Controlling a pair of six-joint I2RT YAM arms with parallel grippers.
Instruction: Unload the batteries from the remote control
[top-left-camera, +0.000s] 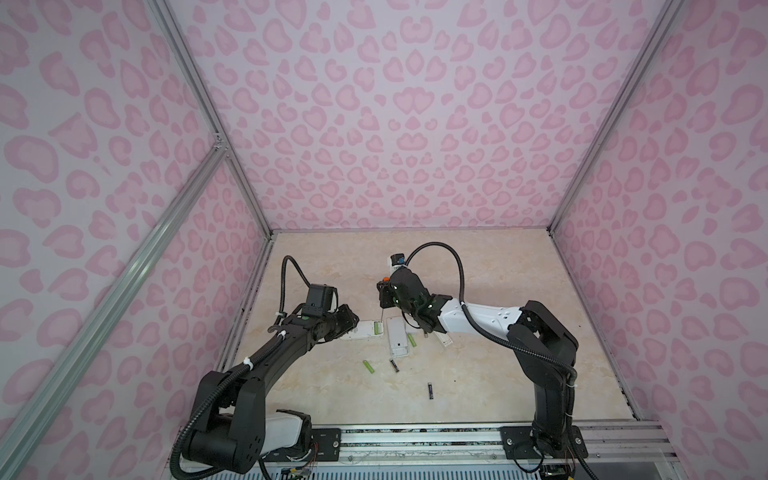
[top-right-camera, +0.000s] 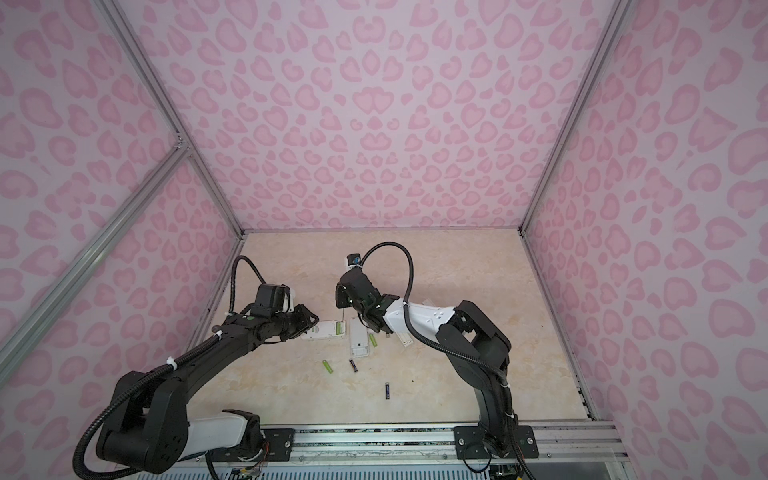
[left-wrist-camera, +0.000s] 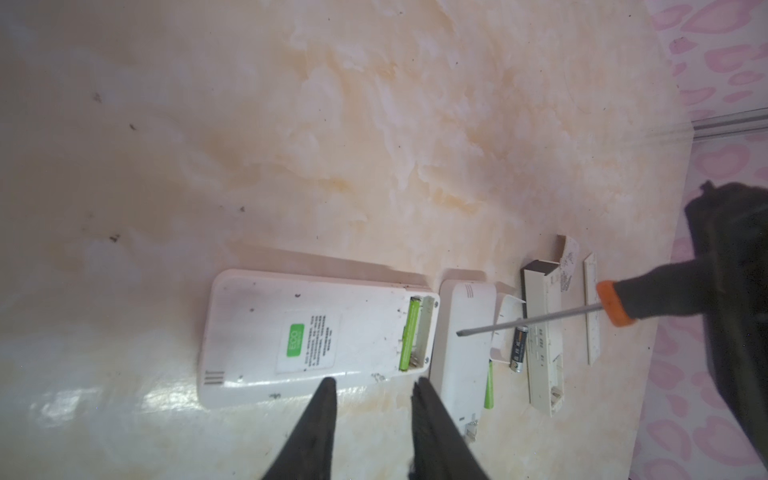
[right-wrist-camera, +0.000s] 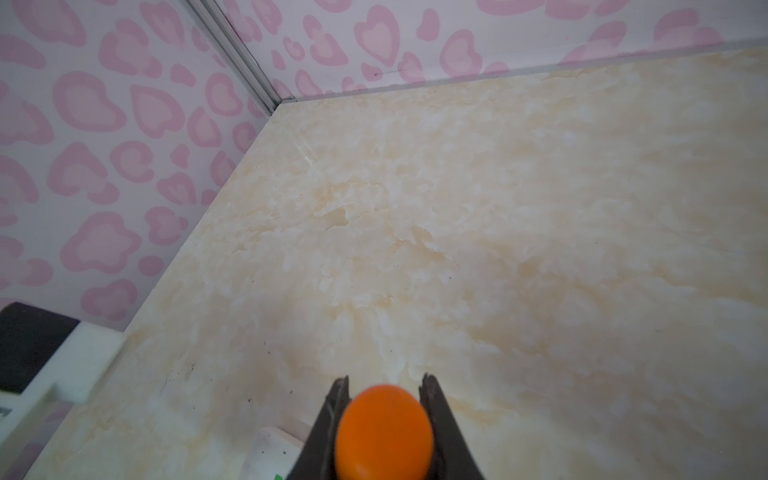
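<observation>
A white remote control (left-wrist-camera: 316, 336) lies face down with its battery bay uncovered and one lime green battery (left-wrist-camera: 409, 336) inside; in both top views it is left of centre (top-left-camera: 365, 331) (top-right-camera: 326, 331). My left gripper (left-wrist-camera: 374, 382) (top-left-camera: 352, 322) is open at the remote's long edge, holding nothing. My right gripper (right-wrist-camera: 386, 384) (top-left-camera: 384, 296) is shut on the orange-and-black screwdriver (left-wrist-camera: 528, 320), whose tip hangs over a second white remote (left-wrist-camera: 465, 353) (top-left-camera: 397, 341). On the table lie a green battery (top-left-camera: 411, 340) beside the second remote, another green one (top-left-camera: 368, 365), and three black ones (top-left-camera: 394, 365) (top-left-camera: 431, 390).
A third white remote piece (left-wrist-camera: 544, 332) and loose white covers (top-left-camera: 444, 338) lie under my right arm. Pink patterned walls close the table on three sides, with the metal base rail (top-left-camera: 415, 440) at the front.
</observation>
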